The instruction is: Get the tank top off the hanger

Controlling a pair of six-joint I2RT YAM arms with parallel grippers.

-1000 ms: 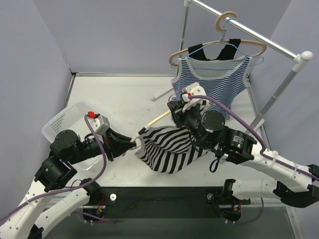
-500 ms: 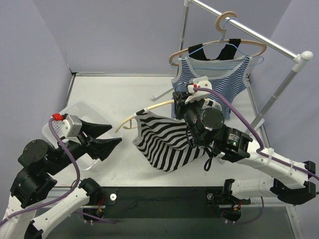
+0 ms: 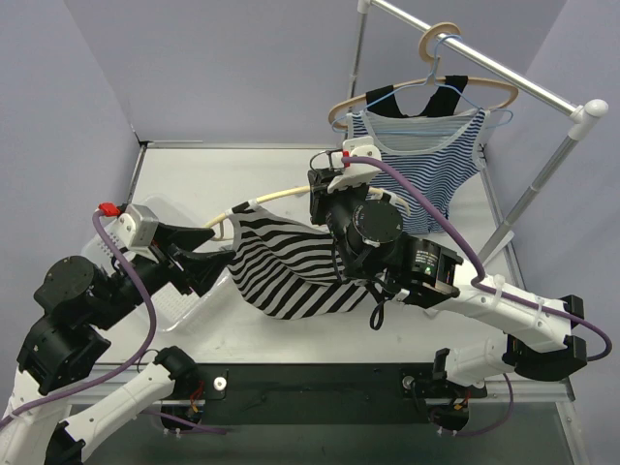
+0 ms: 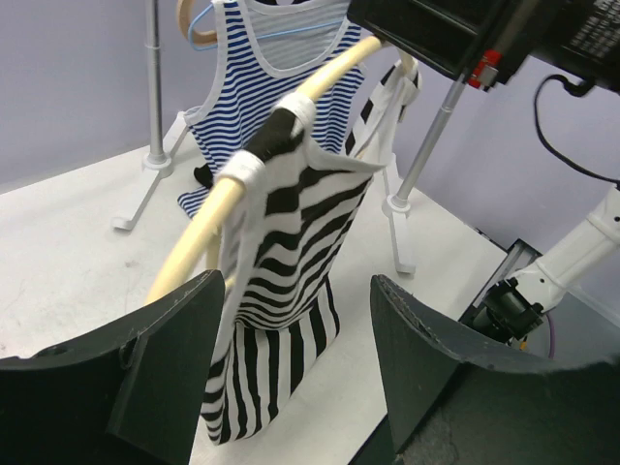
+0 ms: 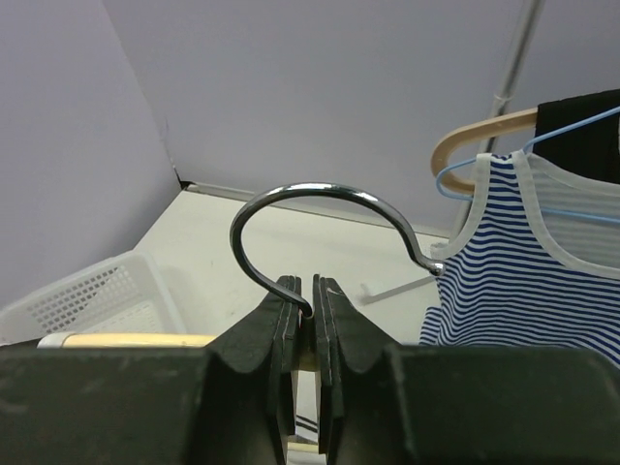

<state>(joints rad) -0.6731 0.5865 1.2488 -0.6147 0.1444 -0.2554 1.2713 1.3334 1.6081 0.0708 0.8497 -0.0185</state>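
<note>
A black-and-white striped tank top (image 3: 291,271) hangs on a wooden hanger (image 3: 276,197) held above the table. My right gripper (image 3: 327,190) is shut on the hanger's neck; the right wrist view shows its chrome hook (image 5: 320,208) rising from between the pads. My left gripper (image 3: 208,254) is open and empty, just left of the top's hem side, near the hanger's left tip. In the left wrist view the top (image 4: 286,252) and hanger arm (image 4: 218,208) sit between and beyond the open fingers (image 4: 165,358).
A clothes rack (image 3: 484,63) at the back right carries a blue-striped tank top (image 3: 417,160) on other hangers. A white mesh basket (image 3: 145,218) lies at the left under my left arm. The rack's foot (image 4: 399,205) stands on the table.
My right gripper has carried hanger and striped top up and to the left. My left gripper has opened and moved up and to the left.
</note>
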